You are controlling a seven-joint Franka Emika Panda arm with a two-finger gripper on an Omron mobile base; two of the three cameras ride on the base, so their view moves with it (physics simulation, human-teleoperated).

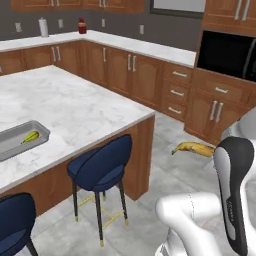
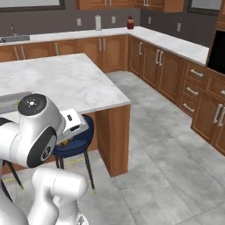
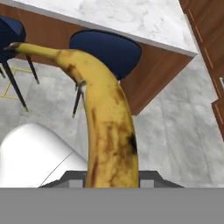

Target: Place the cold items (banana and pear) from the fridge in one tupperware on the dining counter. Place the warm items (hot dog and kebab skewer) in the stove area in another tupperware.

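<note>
A yellow banana (image 3: 109,131) with brown spots runs up the hand view, and my gripper (image 3: 111,177) is shut on its lower end. From the left base it is the banana (image 1: 192,148) sticking out leftward from behind my arm, above the floor to the right of the dining counter (image 1: 75,100). On the counter, at the left edge of the left base view, lies the light grey tupperware (image 1: 17,142) with the yellow-green pear (image 1: 31,136) inside. The same tupperware (image 2: 11,102) shows behind my arm in the right base view. The fridge, hot dog, kebab skewer, stove area and other tupperware are out of view.
Blue stools (image 1: 100,167) (image 1: 15,220) stand along the counter's near side. Wooden wall cabinets (image 1: 135,75) with a white top run behind, carrying a paper roll (image 1: 43,27) and a red bottle (image 1: 82,26). A black microwave (image 1: 227,52) sits at the right. Grey tiled floor lies between.
</note>
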